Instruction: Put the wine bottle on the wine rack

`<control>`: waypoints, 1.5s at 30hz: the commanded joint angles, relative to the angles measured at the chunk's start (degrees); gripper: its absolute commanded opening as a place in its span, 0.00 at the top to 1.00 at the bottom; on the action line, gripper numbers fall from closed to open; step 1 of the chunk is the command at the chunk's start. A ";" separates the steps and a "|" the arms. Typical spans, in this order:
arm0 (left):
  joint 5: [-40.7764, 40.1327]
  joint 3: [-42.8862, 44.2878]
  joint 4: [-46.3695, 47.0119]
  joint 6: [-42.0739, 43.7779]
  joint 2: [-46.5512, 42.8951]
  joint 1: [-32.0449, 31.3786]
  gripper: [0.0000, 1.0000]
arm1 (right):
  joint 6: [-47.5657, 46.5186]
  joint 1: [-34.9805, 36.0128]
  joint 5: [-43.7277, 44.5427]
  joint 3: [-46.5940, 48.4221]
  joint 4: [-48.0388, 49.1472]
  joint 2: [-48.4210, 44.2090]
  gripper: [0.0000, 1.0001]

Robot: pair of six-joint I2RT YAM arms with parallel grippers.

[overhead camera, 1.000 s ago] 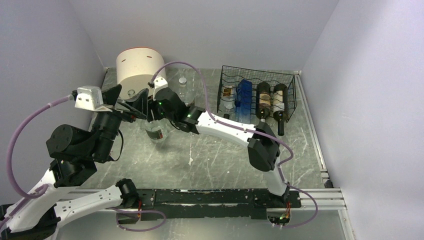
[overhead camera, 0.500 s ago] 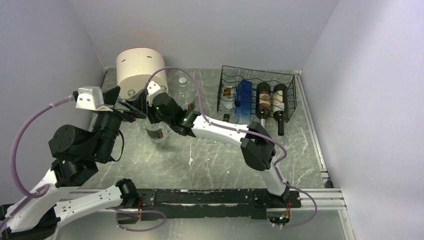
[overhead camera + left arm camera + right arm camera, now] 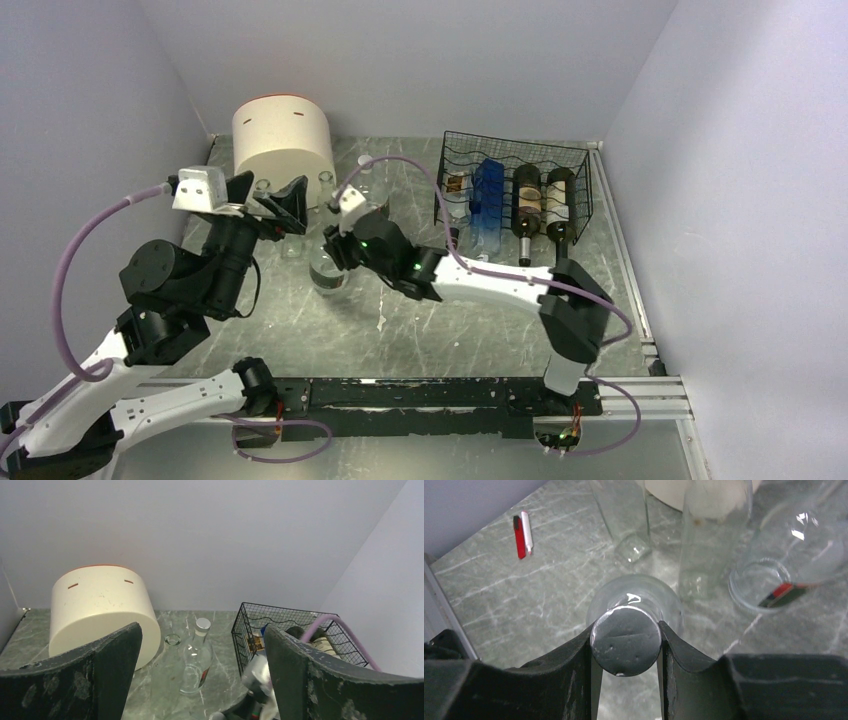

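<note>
Under right claw (image 3: pixel 626 647), wine bottle (image 3: pixel 638 594) (half hidden)

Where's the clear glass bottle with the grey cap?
Top view: the clear glass bottle is upright left of centre, cap pinched by the right tool, in front of the cream cylindrical container, left of the black metal wire rack.
</note>
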 commanded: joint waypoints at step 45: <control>39.28 -19.09 -11.63 -30.59 30.65 24.68 0.05 | 14.01 0.78 -7.90 -25.60 -24.94 -15.25 1.00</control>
